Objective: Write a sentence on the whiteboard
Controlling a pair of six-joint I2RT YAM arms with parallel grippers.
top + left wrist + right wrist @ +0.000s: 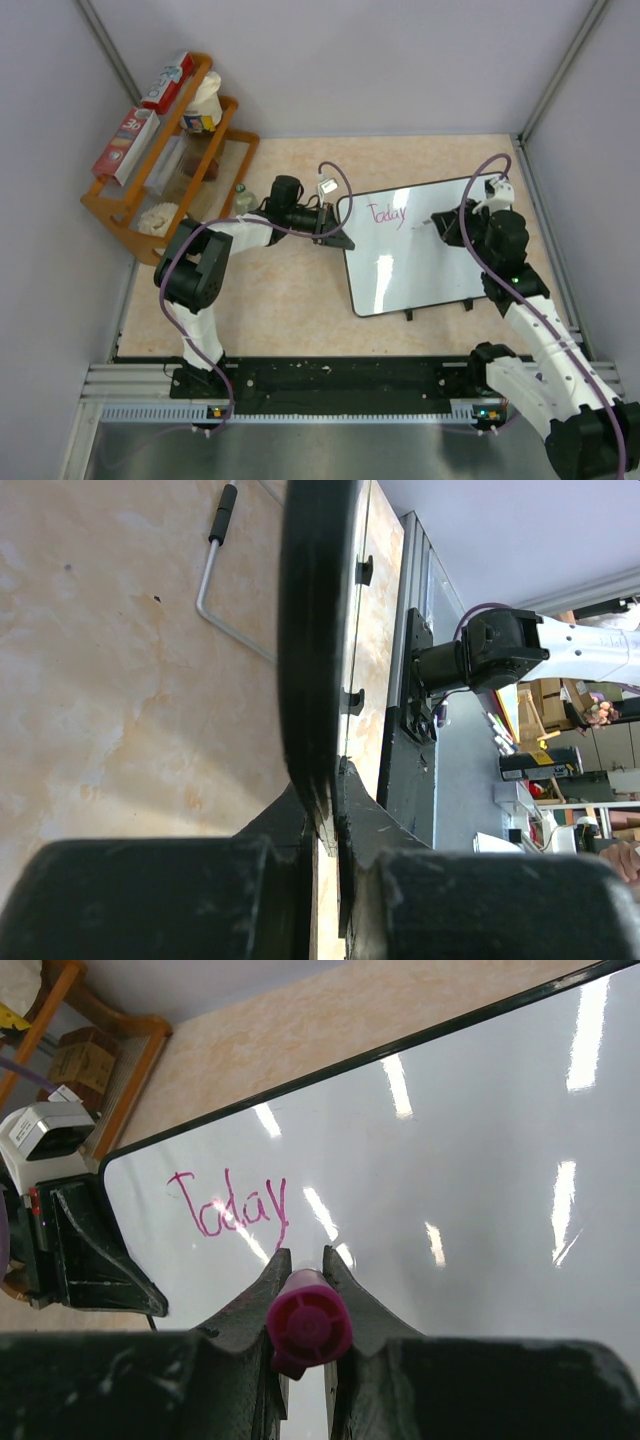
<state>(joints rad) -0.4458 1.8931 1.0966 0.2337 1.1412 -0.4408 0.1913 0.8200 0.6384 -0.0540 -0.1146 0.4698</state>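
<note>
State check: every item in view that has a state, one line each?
whiteboard: left edge clamped, mostly blank
sentence: unfinished, only "Today" written
left hand: shut on the whiteboard's edge
right hand: shut on the marker
marker: pink, gripped, aimed at the board beside "Today"; tip hidden

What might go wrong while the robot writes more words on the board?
The left gripper pinches only the edge of the whiteboard; if that grip slips, the board may slide and the letters wobble. The right gripper holds the pink marker; pressing hard might tilt it. It may also smear "Today" by brushing over it.
</note>
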